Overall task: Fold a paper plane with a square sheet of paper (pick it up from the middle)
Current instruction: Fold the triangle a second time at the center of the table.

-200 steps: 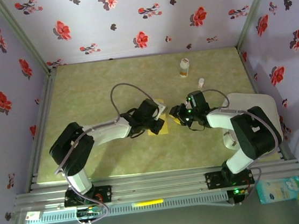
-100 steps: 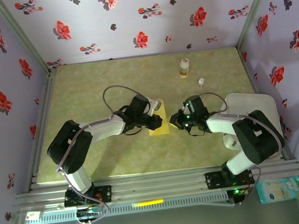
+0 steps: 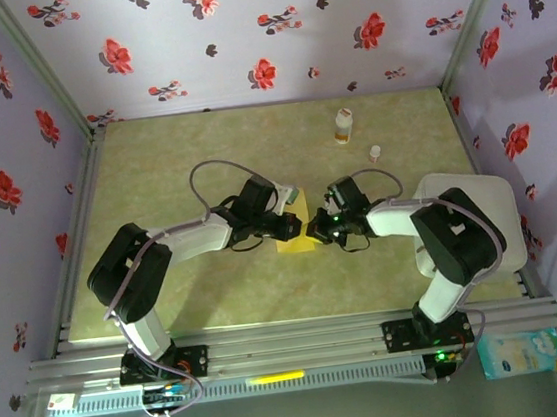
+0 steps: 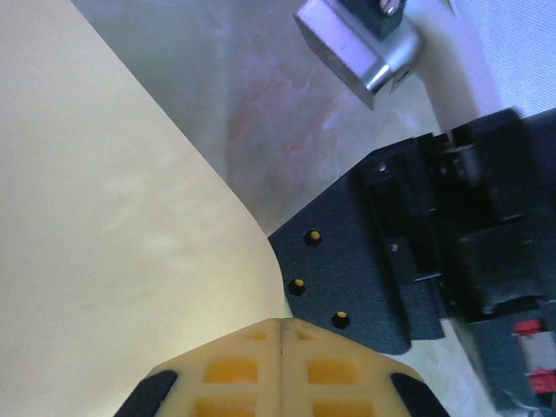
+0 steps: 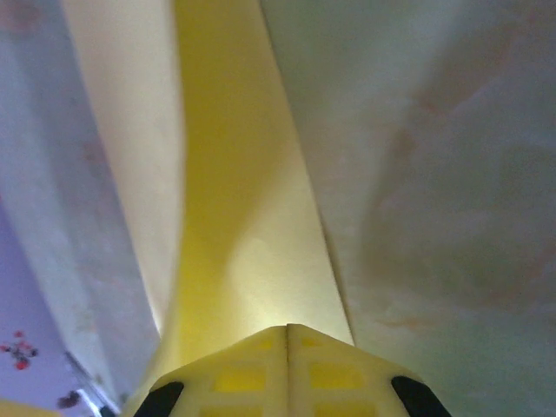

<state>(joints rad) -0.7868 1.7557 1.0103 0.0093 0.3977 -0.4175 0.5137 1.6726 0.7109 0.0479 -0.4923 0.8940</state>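
Our right gripper point(image 5: 287, 328) is pressed together, pinching a raised ridge of the square sheet of paper point(image 5: 234, 174), which lies on the table point(image 3: 172, 160) between both grippers. We see our left gripper point(image 4: 280, 323) closed too, its tips at the sheet's other edge.

Paper point(image 3: 293, 244) lies centred on the table point(image 3: 153, 162): left gripper point(image 3: 297, 228) over its left part, right gripper point(image 3: 313, 233) at its right edge (touching it). Bottle point(image 3: 344, 126) far right.
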